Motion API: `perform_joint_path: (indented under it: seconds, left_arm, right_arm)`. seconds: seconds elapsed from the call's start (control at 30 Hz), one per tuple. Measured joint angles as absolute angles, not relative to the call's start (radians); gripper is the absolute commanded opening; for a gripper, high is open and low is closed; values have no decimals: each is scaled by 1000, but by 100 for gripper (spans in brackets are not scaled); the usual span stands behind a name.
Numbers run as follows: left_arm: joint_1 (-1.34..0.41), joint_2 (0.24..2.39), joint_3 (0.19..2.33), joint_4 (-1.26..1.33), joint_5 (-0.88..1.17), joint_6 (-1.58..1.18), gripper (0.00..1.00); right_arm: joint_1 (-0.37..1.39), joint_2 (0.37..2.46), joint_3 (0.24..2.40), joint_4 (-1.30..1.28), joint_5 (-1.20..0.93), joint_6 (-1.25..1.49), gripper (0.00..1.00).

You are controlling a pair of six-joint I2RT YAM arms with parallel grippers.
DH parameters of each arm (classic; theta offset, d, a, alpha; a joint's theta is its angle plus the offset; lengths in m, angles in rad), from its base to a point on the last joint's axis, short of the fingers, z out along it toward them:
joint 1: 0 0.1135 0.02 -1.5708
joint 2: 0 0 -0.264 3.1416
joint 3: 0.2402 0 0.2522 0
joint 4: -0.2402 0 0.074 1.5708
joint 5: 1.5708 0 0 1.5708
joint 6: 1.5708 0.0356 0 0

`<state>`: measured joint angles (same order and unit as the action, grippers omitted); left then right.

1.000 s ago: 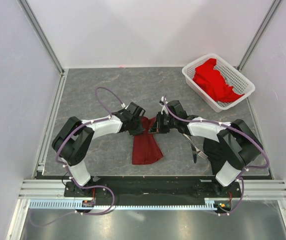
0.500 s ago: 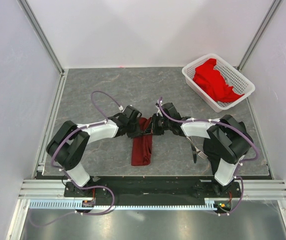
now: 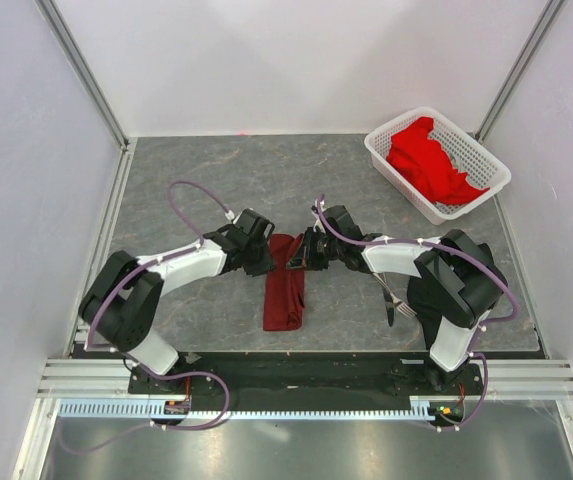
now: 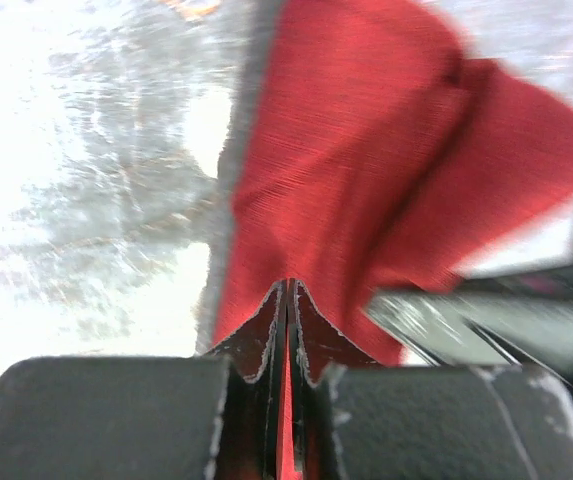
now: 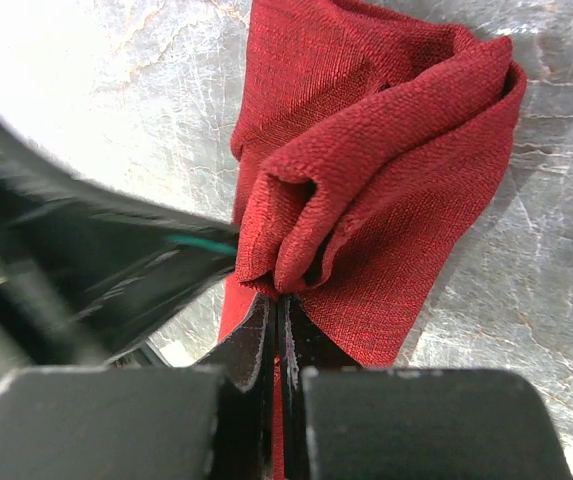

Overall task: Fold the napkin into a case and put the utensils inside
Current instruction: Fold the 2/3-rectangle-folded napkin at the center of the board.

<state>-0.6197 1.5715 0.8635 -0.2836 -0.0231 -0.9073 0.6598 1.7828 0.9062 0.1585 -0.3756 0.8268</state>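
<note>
Napkin [image 3: 284,295] end beneath right hand [image 3: 297,262]

The napkin [image 3: 284,290], a dark maroon-red cloth with a fine woven texture, is lying on the grey tabletop [image 3: 216,180] between the two arms, gathered into a narrow, long strip running from far to near. Its far end is being pinched from the right side. The left tool [image 4: 288,292] is holding nothing, and the right tool [image 5: 278,302] is gripping a bunched, rolled-over fold. The near end is resting flat and loose on the tabletop. A slim silver fork [image 3: 400,302] is lying well to the right of the napkin, partly hidden under the right arm, its tines pointing toward the near edge.
</note>
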Motion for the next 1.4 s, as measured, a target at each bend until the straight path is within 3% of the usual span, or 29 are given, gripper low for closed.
perform_joint_path:
  seconds: [0.33, 1.03, 1.13, 1.33, 1.4]
  left_arm:
    - [-614, 1633, 816, -176, 33, -916, 4]
    - [-614, 1560, 713, -86, 55, -935, 4]
    - [-615, 1537, 713, -117, 53, -934, 8]
    - [-615, 1448, 714, -200, 31, -921, 36]
    - [-615, 1412, 716, -217, 31, -911, 38]
  right_arm:
    - [693, 1803, 915, 180, -356, 873, 0]
    - [712, 1868, 934, 227, -324, 955, 0]
    - [719, 1880, 938, 232, -324, 953, 0]
    - [725, 1897, 948, 225, -325, 927, 2]
    - [725, 1897, 948, 224, -325, 921, 5]
